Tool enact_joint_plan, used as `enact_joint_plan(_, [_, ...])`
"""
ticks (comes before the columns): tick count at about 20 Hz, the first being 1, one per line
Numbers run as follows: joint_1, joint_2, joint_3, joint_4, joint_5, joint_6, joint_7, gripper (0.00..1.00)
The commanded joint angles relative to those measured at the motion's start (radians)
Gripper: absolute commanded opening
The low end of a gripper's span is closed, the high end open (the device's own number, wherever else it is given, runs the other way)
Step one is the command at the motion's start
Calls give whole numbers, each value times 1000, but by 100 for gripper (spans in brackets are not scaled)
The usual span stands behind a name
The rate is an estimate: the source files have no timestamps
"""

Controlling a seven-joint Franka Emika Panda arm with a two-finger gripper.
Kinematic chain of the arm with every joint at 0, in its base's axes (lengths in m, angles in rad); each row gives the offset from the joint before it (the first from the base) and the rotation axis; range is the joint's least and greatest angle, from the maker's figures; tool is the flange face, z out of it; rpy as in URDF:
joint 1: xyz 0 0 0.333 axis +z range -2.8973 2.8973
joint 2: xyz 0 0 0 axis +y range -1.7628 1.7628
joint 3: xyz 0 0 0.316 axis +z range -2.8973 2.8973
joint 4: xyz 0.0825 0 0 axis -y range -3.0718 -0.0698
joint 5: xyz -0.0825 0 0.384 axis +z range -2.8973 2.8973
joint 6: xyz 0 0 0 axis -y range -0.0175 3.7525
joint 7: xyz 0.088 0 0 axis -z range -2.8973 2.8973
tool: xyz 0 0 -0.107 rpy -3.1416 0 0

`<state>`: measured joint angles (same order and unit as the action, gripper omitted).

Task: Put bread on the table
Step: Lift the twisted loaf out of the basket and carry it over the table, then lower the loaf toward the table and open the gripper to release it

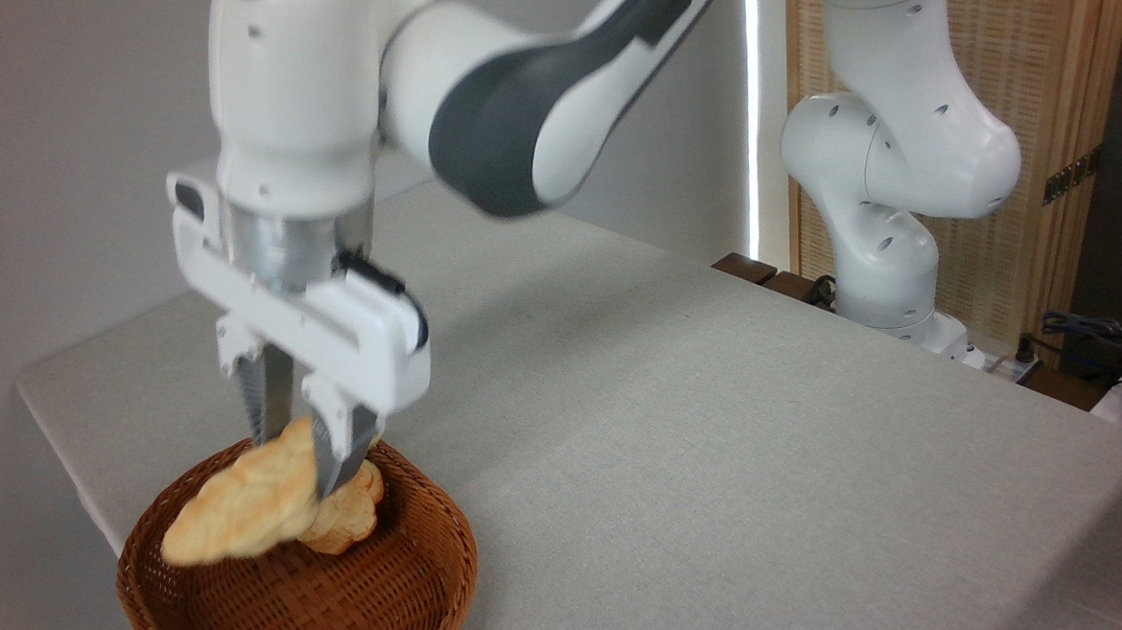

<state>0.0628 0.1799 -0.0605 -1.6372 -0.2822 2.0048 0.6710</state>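
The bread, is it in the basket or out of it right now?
Out: the bread hangs clamped in the jaws above the basket, over its opening, not yet over the table.

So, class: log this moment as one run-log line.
phase: lift | end effector: shut on bread | bread: above basket, clear of its floor | table: not reached

Basket (384, 593) on table (720, 422) front-left corner, bread (240, 509) above basket in tool (300, 458), bun (351, 518) behind bread

Motion is blurring the gripper (299, 453) and the bread (235, 510) it is pinching. The bread is hiding part of a bun (351, 518). The frame's bottom edge is cutting off the basket (393, 593).
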Motion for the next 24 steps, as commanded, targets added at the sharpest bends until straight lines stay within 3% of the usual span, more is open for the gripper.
enact_joint_plan(1, [-3, -71, 5, -19, 52, -142, 27, 59])
enact_joint_plan(3, [-3, -103, 5, -23, 84, -217, 21, 59])
enact_joint_plan(8, [-4, -164, 7, -84, 87, -310, -36, 60])
enact_joint_plan(14, [-3, -171, 8, -142, 110, -400, -93, 73])
enact_joint_plan(15, [-3, -171, 8, -145, 116, -408, -91, 78])
enact_joint_plan(17, [-3, -166, 8, -147, 120, -417, -87, 100])
enact_joint_plan(24, [-14, -148, -4, -158, 124, -452, -79, 100])
